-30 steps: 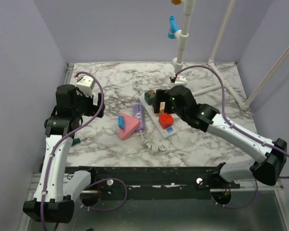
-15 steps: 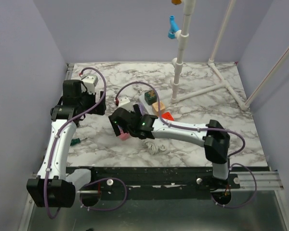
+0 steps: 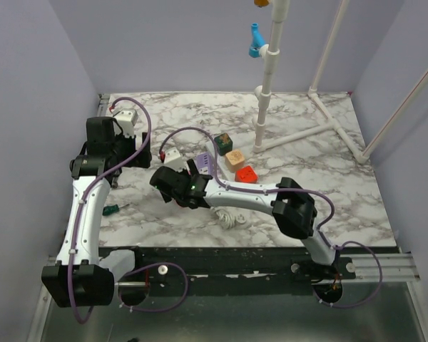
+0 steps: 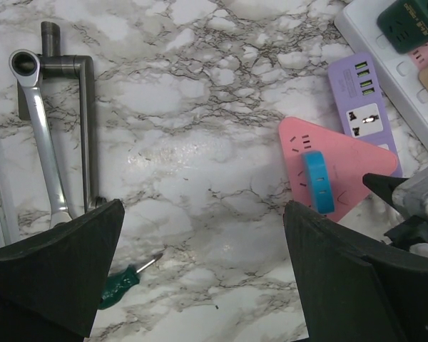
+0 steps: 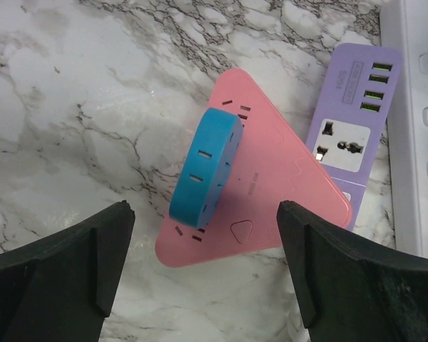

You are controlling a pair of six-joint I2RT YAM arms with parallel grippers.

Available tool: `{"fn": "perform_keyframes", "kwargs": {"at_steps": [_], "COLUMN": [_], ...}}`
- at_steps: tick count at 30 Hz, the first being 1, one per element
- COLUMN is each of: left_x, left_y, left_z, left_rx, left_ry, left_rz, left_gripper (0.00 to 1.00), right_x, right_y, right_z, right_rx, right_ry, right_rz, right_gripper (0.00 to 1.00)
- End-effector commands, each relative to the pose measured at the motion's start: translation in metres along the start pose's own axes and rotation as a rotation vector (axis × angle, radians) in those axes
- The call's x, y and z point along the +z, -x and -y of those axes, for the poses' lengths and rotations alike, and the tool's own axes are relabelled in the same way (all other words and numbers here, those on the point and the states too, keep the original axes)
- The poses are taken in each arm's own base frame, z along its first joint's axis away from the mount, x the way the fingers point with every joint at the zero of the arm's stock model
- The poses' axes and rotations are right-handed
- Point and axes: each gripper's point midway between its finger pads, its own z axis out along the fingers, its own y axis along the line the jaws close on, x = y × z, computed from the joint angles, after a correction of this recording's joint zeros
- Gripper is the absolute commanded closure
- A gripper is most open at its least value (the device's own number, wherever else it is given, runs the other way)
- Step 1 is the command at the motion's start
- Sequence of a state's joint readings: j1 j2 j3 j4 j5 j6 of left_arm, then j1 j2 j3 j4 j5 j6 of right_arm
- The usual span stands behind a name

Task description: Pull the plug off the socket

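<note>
Right wrist view: right gripper (image 5: 203,210) fingers spread wide, holding nothing, hanging over a blue plug (image 5: 205,165) stuck in a pink triangular socket block (image 5: 271,192). Purple bar (image 5: 351,135) touches the block's edge. The long white power strip (image 5: 414,107) lies just beside the bar. Top view: the strip runs diagonally mid-table, partly hidden by the right arm, with a dark green plug (image 3: 223,143), tan plug (image 3: 235,159) and red plug (image 3: 246,174) in a row on it. Left gripper (image 4: 203,206) is also wide open and empty, above the marble table (image 4: 200,92), well apart from the strip. Wrench (image 4: 41,135) and green screwdriver (image 4: 125,281) lie to its left.
</note>
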State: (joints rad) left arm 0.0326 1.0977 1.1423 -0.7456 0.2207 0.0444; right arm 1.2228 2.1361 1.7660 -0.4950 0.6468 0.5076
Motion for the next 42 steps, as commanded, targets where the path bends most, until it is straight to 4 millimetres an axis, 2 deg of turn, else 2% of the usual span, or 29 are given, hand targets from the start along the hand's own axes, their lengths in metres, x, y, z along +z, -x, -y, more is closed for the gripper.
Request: {"fn": "perform_keyframes", "kwargs": {"at_steps": [1, 4, 6, 9, 11, 12, 14, 15, 17, 22, 26, 30, 35, 38, 42], "left_x": [-0.005, -0.005, -0.006, -0.004, -0.003, -0.003, -0.005, -0.006, -0.011, -0.014, -0.003, 0.010, 0.021, 0.038, 0.066], "left_y": [0.000, 0.001, 0.001, -0.002, -0.005, -0.007, -0.011, -0.013, -0.016, -0.028, -0.045, -0.058, -0.061, -0.067, -0.072], "left_z": [0.005, 0.004, 0.004, 0.003, 0.004, 0.006, 0.010, 0.013, 0.021, 0.046, 0.067, 0.090, 0.115, 0.117, 0.111], "left_rx": [0.008, 0.007, 0.009, 0.019, 0.027, 0.036, 0.049, 0.057, 0.072, 0.040, 0.025, 0.052, 0.062, 0.085, 0.047], "left_ry": [-0.029, -0.028, -0.028, -0.025, -0.036, -0.046, -0.074, -0.091, -0.134, -0.265, -0.367, -0.439, -0.475, -0.435, -0.361], "left_rz": [0.009, 0.009, 0.003, -0.007, -0.016, -0.021, -0.033, -0.038, -0.043, -0.087, -0.153, -0.208, -0.202, -0.214, -0.273], "left_gripper": [0.02, 0.02, 0.02, 0.02, 0.02, 0.02, 0.02, 0.02, 0.01, 0.02, 0.02, 0.01, 0.02, 0.02, 0.14], "right_x": [0.015, 0.024, 0.027, 0.027, 0.023, 0.020, 0.012, 0.006, -0.006, -0.050, -0.067, -0.067, -0.062, -0.062, -0.064], "right_y": [-0.001, -0.004, -0.005, -0.006, -0.006, -0.005, -0.008, -0.010, -0.013, 0.000, 0.007, 0.006, -0.002, -0.005, -0.007], "right_z": [-0.004, -0.007, -0.010, -0.011, -0.010, -0.009, -0.008, -0.005, 0.004, 0.042, 0.057, 0.065, 0.097, 0.113, 0.120], "right_rx": [-0.008, -0.019, -0.019, -0.015, -0.009, -0.005, 0.000, 0.011, 0.027, 0.114, 0.172, 0.180, 0.287, 0.338, 0.364], "right_ry": [-0.055, -0.063, -0.061, -0.053, -0.047, -0.038, -0.018, -0.012, -0.006, -0.007, 0.019, 0.026, 0.023, 0.027, 0.028], "right_rz": [0.031, 0.035, 0.033, 0.029, 0.027, 0.025, 0.010, -0.002, -0.014, 0.046, 0.065, 0.046, -0.013, -0.021, -0.027], "right_gripper": [0.10, 0.16, 0.25, 0.38, 0.40, 0.38, 0.23, 0.11, 0.00, 0.00, 0.00, 0.00, 0.00, 0.00, 0.00]}}
